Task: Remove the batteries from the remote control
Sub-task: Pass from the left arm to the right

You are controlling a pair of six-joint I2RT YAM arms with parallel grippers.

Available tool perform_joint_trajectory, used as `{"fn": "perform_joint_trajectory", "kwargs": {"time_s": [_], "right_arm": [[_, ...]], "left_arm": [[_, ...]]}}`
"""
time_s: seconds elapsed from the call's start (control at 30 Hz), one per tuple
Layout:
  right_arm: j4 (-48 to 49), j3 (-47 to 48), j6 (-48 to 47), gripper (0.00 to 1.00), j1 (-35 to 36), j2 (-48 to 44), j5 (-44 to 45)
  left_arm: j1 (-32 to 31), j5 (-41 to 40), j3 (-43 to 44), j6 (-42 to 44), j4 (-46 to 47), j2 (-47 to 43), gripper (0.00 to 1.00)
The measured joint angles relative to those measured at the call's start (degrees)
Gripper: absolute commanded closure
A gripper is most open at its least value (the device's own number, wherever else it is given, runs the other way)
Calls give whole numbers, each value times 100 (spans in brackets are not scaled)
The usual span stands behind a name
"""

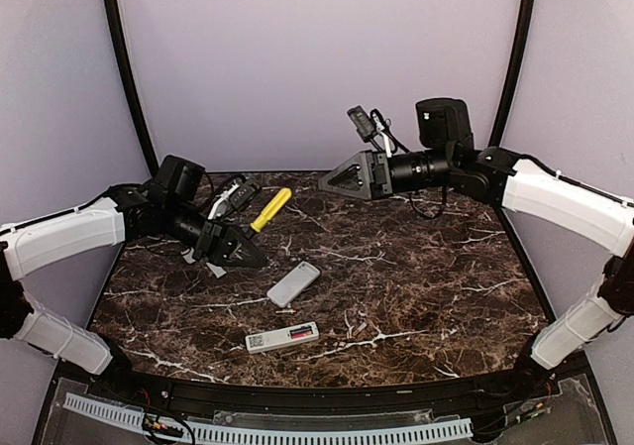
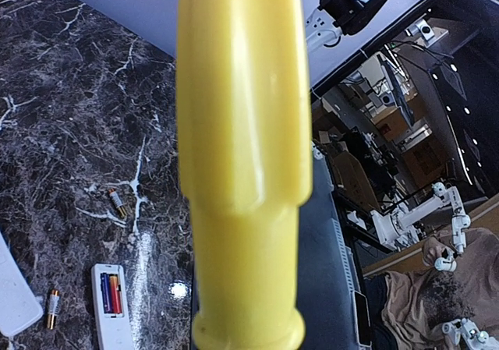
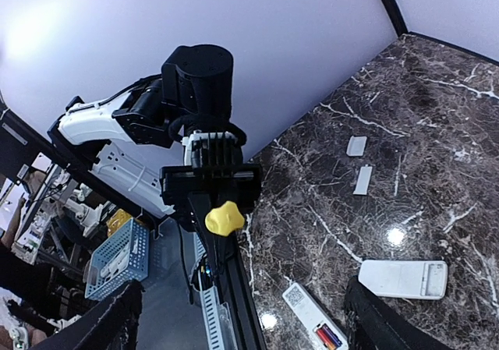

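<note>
A: Where were the batteries?

B: Two batteries (image 2: 111, 293), one bluish-purple and one reddish, sat side by side in the open bay of the near remote (image 1: 282, 337). A loose cell (image 2: 117, 202) lay out on the tabletop (image 1: 446, 267), and a second loose cell (image 2: 53, 309) lay just beside the other remote (image 1: 293, 283).

A: And the end effectors?

B: The left end effector (image 1: 245, 242) was clamped on the yellow-handled screwdriver (image 1: 270, 210) at the back left, well apart from the near remote. The right end effector (image 1: 332, 178) hung high at the rear with its jaws wide, holding nothing.

A: So what worried you?

B: Nothing pinned the near remote. I judged that a pry with the tip could shove or tip the whole body rather than lift a cell. A cell that sprang free was round and could roll across the marble toward the edge. So could the loose ones, if an arm brushed them.

A: Anything about the tool?

B: Its handle blocked the middle of the left wrist view, so the tip's aim was hard to check from there. I could not see where on the tool the grip fell. A hold on a thin shaft might let it swivel under load.
</note>
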Motion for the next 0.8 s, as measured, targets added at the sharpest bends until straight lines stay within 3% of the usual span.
{"fn": "perform_joint_trajectory", "kwargs": {"time_s": [0.23, 0.47, 0.8], "right_arm": [[-35, 299, -125, 27, 337, 501, -245], [-24, 382, -101, 35, 463, 894, -498], [208, 592, -13, 54, 686, 1141, -966]], "left_arm": [[-428, 205, 2, 129, -236, 243, 100], [-470, 258, 2, 153, -297, 278, 100], [-483, 352, 2, 149, -299, 278, 100]]}}
